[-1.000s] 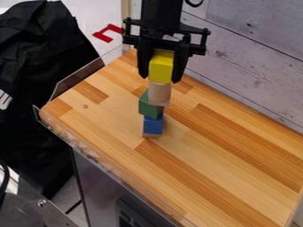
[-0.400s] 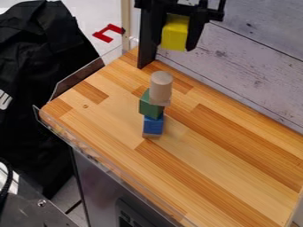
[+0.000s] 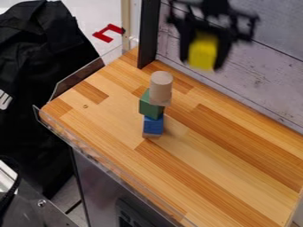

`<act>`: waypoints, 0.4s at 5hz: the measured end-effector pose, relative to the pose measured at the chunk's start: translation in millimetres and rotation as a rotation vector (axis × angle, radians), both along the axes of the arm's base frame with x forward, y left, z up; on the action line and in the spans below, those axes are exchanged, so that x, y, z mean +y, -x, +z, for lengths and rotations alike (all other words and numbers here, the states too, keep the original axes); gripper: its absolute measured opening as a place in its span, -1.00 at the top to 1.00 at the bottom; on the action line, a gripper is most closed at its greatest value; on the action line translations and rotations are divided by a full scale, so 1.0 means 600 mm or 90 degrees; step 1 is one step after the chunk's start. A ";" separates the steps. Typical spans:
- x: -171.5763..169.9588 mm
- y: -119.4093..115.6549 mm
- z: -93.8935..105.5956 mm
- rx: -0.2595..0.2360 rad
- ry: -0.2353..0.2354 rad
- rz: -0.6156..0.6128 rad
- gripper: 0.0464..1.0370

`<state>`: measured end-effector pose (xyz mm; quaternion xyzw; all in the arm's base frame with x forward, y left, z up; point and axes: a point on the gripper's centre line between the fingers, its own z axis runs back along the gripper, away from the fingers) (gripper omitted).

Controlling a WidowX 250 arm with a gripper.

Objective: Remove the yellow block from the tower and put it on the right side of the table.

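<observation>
One yellow block gripped, clear of the tower.
Yellow block noted between both fingers of the black two-finger gripper, grasp closed on its sides, raised at the view's upper right in front of the grey wood-plank wall; tower found upright on the striped wooden tabletop: pale wooden cylinder uppermost, green block beneath, blue block lower still.

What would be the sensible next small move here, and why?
Probably carry the yellow block further right before lowering it: the gripper holds it up at the table's far side, apart from the tower topped by the tan cylinder, and bare wooden tabletop lies to the right.
</observation>
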<state>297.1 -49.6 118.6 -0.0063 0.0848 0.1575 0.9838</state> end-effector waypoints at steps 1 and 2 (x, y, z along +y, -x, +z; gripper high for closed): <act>-0.047 -0.004 -0.038 0.033 0.015 -0.052 -0.11; -0.086 -0.004 -0.071 0.056 0.047 -0.094 -0.11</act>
